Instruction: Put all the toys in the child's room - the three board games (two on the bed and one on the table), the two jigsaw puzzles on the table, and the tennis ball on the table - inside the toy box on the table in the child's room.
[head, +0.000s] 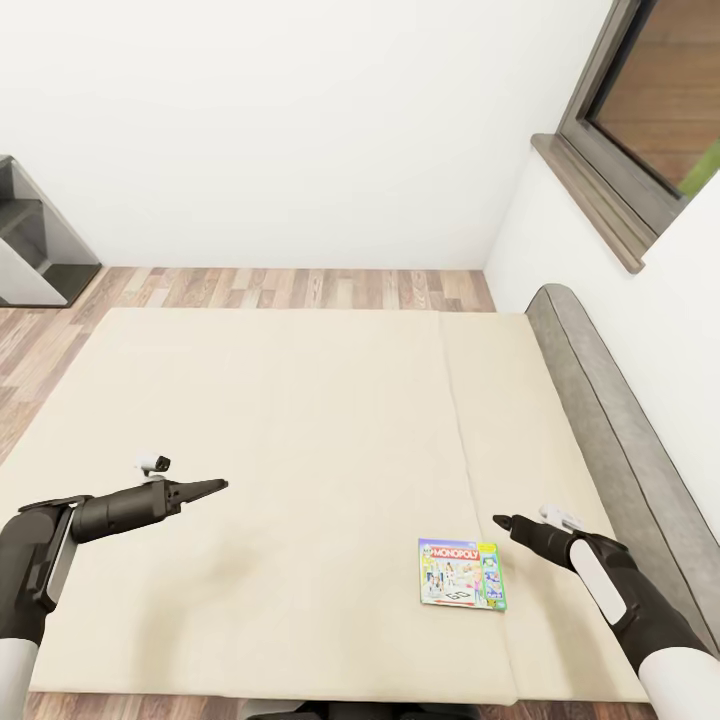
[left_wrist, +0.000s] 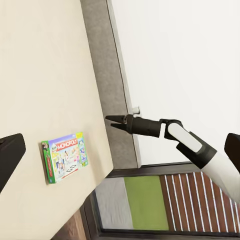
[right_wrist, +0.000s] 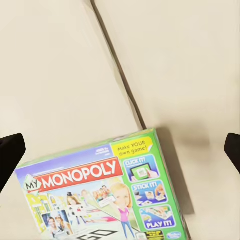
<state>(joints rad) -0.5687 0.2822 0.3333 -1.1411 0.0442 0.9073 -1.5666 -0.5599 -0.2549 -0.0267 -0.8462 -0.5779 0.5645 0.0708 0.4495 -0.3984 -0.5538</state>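
The bed (head: 300, 430) spreads wide under both arms, its beige mattress almost bare, with a seam running near to far right of centre. One board game (head: 462, 574), a white-blue "My Monopoly" box with a green edge, lies flat on the near right part of the mattress, across that seam, mostly left of it, and close to the near edge. It sits apart from the grey headboard (head: 610, 400), which runs along the bed's right side against the white wall.

The right gripper (head: 503, 522) hovers just right of and slightly beyond the box, not touching it; its fingers look drawn together to a point in the head view, while in the right wrist view two dark tips sit far apart at the frame's sides, so I cannot tell its state for sure. The left gripper (head: 218, 486) hangs over the open near left mattress, well apart from the box, also tapering to a point with nothing in it.

Wood floor (head: 300, 288) shows beyond the far edge, a window (head: 650, 110) at far right.
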